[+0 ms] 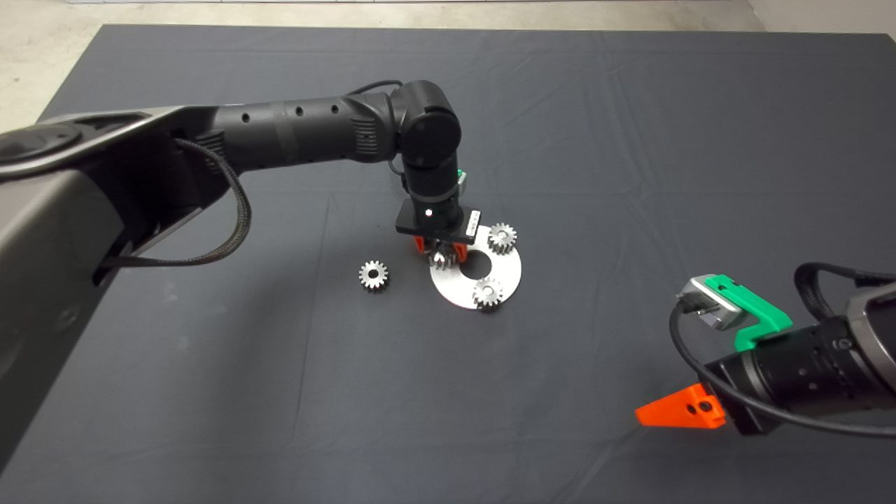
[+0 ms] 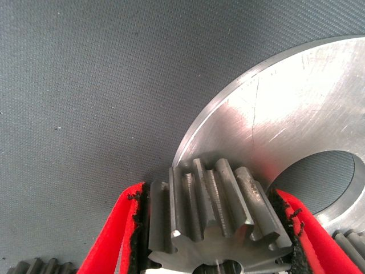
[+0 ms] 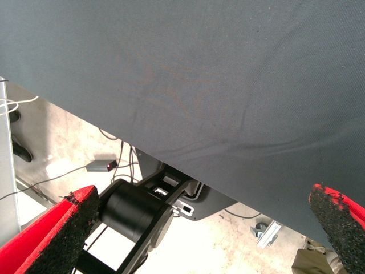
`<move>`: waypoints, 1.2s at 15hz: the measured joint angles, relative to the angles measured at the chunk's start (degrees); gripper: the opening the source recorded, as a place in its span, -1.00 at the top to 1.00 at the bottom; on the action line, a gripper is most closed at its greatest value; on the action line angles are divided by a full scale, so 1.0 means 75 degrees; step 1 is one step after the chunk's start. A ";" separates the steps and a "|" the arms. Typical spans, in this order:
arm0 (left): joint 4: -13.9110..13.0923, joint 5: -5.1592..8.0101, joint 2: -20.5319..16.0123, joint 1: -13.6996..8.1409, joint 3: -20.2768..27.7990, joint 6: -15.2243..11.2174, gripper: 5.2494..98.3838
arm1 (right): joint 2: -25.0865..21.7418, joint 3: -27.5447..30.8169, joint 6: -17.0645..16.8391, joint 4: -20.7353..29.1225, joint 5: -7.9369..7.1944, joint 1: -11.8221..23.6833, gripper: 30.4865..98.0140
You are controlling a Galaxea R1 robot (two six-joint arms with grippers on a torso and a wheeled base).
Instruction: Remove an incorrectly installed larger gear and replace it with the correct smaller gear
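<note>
Left pincer [image 1: 441, 253] clamped on gear [image 2: 219, 220] at disc [image 2: 296, 120] edge.

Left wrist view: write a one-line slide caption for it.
Left hand clamps a shiny silver toothed metal gear at the edge of a round silver metal plate on the dark mat.

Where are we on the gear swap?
Mid-swap. Left pincer is shut on one gear at the plate rim. Two seated gears are on the plate; a loose gear lies beside it. Can't tell by size whether the held one is coming off or going on. Right pincer is parked open, lower right.
</note>
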 measured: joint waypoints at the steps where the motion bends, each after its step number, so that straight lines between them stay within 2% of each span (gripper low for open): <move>1: 0.0000 0.0000 0.0000 0.0000 0.0000 0.0000 0.18 | 0.0000 0.0000 0.0000 0.0000 0.0000 0.0000 -0.99; 11: 0.0000 0.0015 0.0003 -0.0001 0.0000 0.0034 0.23 | 0.0000 0.0000 0.0000 0.0000 0.0000 0.0000 -0.99; 15: -0.0008 0.0070 0.0021 -0.0021 0.0000 0.0052 0.23 | 0.0000 0.0000 0.0000 0.0000 -0.0003 0.0000 -0.99; 18: -0.0171 0.0140 0.0021 -0.0263 0.0000 0.0055 0.23 | 0.0000 0.0000 0.0000 0.0000 -0.0003 0.0000 -0.99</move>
